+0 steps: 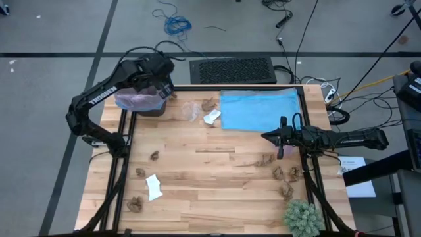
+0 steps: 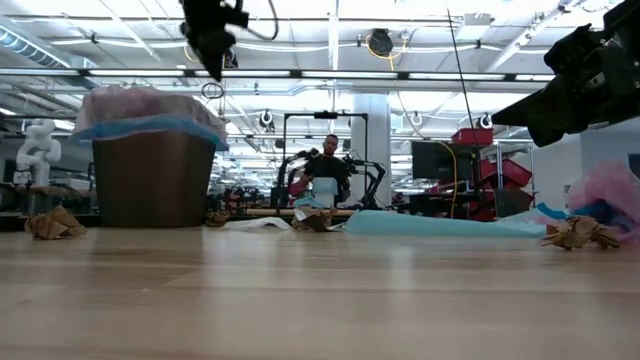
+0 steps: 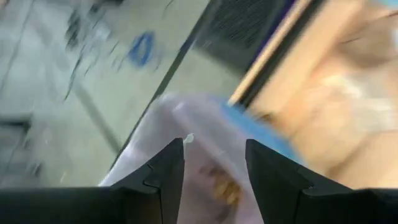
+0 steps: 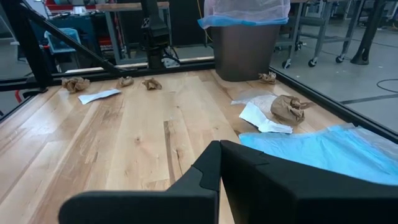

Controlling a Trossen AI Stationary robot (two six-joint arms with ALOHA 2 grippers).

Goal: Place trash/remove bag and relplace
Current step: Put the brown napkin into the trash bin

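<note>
Left pincer (image 3: 214, 171) (likely open) over bag (image 3: 186, 143).

I look down on a light wooden desk (image 1: 217, 178) standing on a grey floor (image 1: 46, 79) crossed by dark lines. Blue cable (image 1: 176, 25) lies coiled on the floor beyond a black mat (image 1: 232, 70). Across the room, ceiling strip lights (image 2: 300, 45) run above a seated person (image 2: 325, 172) and racks.
</note>
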